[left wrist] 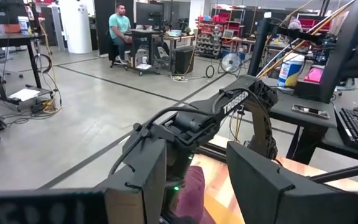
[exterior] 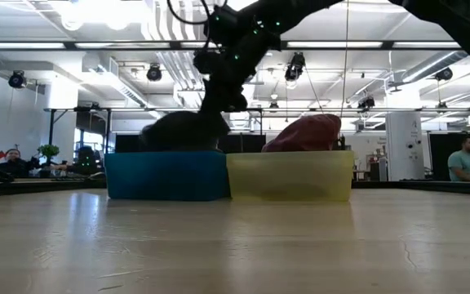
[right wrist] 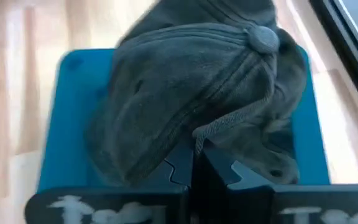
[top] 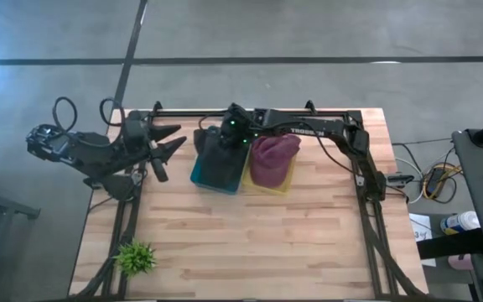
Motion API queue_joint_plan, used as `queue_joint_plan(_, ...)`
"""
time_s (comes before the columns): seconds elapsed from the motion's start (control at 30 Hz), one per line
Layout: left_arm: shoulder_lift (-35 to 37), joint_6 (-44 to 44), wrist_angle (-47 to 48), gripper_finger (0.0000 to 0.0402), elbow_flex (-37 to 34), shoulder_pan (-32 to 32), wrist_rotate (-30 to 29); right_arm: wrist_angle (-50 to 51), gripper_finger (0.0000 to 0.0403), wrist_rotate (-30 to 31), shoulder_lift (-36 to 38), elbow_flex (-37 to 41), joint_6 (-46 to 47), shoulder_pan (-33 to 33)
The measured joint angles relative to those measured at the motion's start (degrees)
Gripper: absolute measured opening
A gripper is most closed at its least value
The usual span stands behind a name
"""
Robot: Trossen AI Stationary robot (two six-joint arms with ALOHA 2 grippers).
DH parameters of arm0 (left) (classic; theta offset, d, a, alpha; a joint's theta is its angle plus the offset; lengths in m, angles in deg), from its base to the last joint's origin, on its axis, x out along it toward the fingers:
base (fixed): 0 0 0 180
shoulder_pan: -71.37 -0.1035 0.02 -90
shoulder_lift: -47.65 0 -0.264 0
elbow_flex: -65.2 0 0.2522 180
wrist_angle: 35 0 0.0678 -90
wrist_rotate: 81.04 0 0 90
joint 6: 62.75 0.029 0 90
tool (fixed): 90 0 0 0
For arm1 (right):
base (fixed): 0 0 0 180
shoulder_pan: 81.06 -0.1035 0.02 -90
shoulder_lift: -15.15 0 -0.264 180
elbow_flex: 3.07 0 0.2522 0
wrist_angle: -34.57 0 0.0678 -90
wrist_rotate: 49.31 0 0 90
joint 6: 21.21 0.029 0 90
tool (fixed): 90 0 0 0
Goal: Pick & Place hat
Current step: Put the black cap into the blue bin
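A dark grey hat [right wrist: 185, 87] sits over a blue bin [right wrist: 73, 68]; in the low view the grey hat [exterior: 182, 131] rises above the bin's rim [exterior: 167, 175]. A maroon hat [top: 273, 158] lies in the yellow bin [exterior: 290, 175] beside it, to the right. My right gripper [right wrist: 194, 163] is above the blue bin, shut on the grey hat; it also shows in the high view [top: 225, 143]. My left gripper [top: 174, 143] is open and empty at the table's far left, raised and pointing toward the bins. My right gripper pinches a bunched fold of the grey hat's cloth [right wrist: 197, 134] between its two fingers, at the crown's side below the top button [right wrist: 261, 38]. The fingers come from above, pointing down. The hat spreads over the blue bin; whether it rests on the bin's floor is hidden.
A small green plant [top: 137, 257] stands at the table's near left corner. The black frame [top: 258, 111] runs along the far edge and down both sides. The wooden tabletop [top: 258, 243] lies in front of the bins. People sit in the room beyond the table.
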Motion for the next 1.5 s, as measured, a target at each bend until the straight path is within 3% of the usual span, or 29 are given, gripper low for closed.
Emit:
queue_joint_plan(0.23,-1.7,-1.3,0.0,0.0163,0.0,-0.6,0.0,-0.1,0.0008,5.8,0.3,2.4,-2.1,0.5)
queue_joint_plan(0.47,-2.7,-1.5,0.7,0.0163,0.0,-1.8,0.0,3.8,0.0028,6.2,1.1,6.1,-7.8,0.7)
queue_joint_plan(0.57,-2.7,-5.3,7.7,0.0163,0.0,-3.0,0.1,2.9,0.0051,6.1,3.0,8.5,-9.2,0.7)
queue_joint_plan(0.73,-3.0,-22.7,26.4,0.0163,-0.8,-9.3,1.6,-0.7,0.0108,5.8,7.2,10.6,-9.0,0.7)
queue_joint_plan(0.9,-3.3,-25.6,25.6,0.0163,-8.2,-20.1,11.4,-3.2,0.0174,8.8,11.7,13.1,-9.9,0.7)
queue_joint_plan(1.07,-3.6,-23.4,14.4,0.0163,-19.4,-32.1,23.4,-2.6,0.0215,11.6,16.5,15.9,-12.1,0.5)
queue_joint_plan(1.2,-3.6,-22.4,6.7,0.0163,-28.1,-40.9,36.4,-0.5,0.0217,11.3,17.4,20.2,-8.4,-0.6)
queue_joint_plan(1.33,-3.6,-21.3,-1.0,0.0163,-36.3,-47.7,43.0,-5.6,0.0209,11.1,16.7,24.9,-4.9,-2.7)
queue_joint_plan(1.5,-5.3,-19.5,-18.0,0.0163,-44.6,-52.7,52.0,-14.8,0.0199,11.8,15.6,27.8,0.1,-2.7)
